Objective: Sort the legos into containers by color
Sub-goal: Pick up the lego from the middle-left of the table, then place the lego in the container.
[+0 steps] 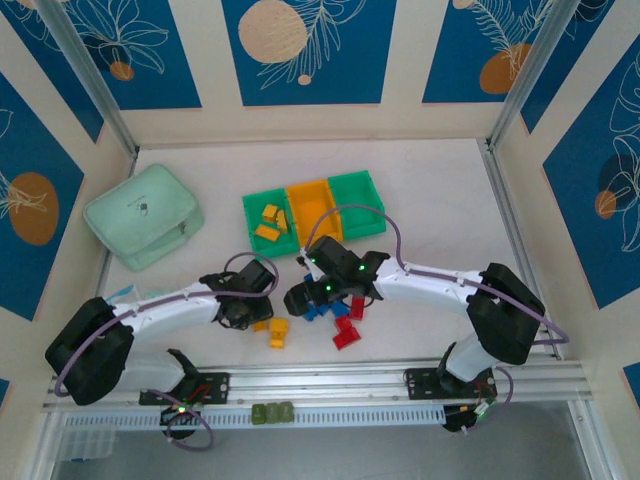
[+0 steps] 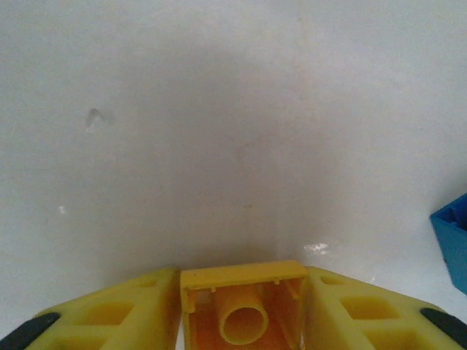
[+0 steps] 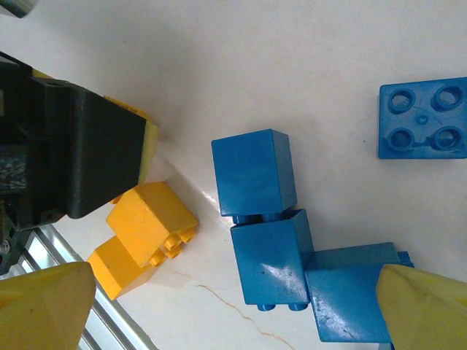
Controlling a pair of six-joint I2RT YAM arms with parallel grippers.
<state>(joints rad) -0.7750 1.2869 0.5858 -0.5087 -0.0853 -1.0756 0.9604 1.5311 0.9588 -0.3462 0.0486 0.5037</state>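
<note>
pinching a yellow brick (image 2: 244, 295), the left gripper (image 2: 244, 324) has its fingers (image 2: 139, 310) flush against two opposite sides, the hollow underside facing the wrist camera. only the fingertips seem to hold it, so, as i judge it, a quick lift or swing could let the smooth plastic twist and drop. whether it is clear of the table (image 2: 219, 109) i cannot tell.

the right gripper (image 3: 235, 313) hangs over the blue bricks (image 3: 270, 262) with its fingers (image 3: 427, 306) spread wide and nothing between them gripped. three of those blue bricks lie touching one another, so closing here may catch two at once or shove one aside. a flat blue brick (image 3: 423, 117) lies apart from them.

both wrists work very close together: the dark body of the left gripper shows at the edge of the right wrist view, just beside two loose yellow bricks (image 3: 149, 219). a careless lift could bump the other arm or push those bricks toward the metal rail (image 1: 320, 375).

the bins (image 1: 357, 195) sit near, behind the arms; the left green bin (image 1: 252, 212) already holds yellow pieces, so this one likely belongs there. red bricks (image 1: 345, 335) lie near the blue ones.
</note>
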